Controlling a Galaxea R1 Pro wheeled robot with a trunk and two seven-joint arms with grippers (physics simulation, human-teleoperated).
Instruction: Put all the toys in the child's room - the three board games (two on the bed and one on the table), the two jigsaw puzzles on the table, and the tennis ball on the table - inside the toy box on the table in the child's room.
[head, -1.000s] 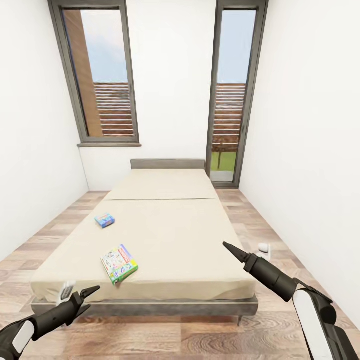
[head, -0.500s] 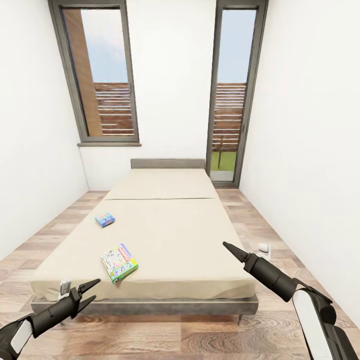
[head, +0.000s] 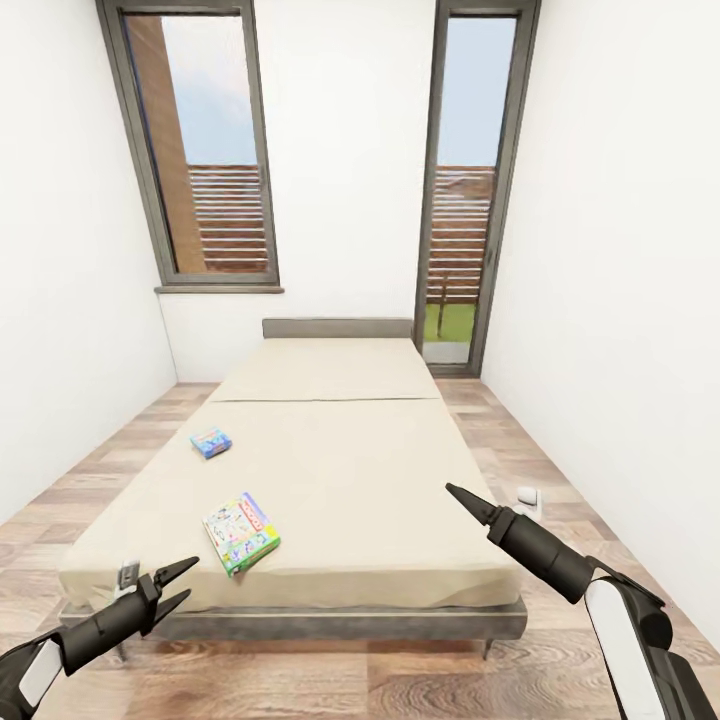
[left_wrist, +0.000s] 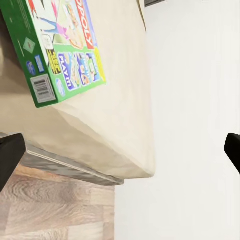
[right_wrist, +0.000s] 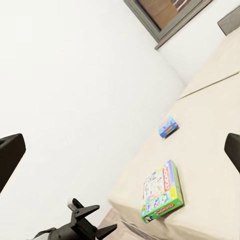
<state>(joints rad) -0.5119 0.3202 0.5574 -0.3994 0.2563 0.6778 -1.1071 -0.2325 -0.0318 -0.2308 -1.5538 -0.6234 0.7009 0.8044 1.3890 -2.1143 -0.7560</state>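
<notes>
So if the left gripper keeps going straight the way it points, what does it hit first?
Probably the bed near its foot-end corner. The open left gripper aims there, with the white-green board game just beyond and to one side. Depth is uncertain.

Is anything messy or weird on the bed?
Two board games lie loose on the bed: a small blue one and a white-green one lying crooked near the foot edge. Nothing looks spilled or broken.

two board games (head: 240, 532) (head: 211, 441), one bed (head: 340, 455), two windows (head: 205, 150) (head: 465, 190)
</notes>
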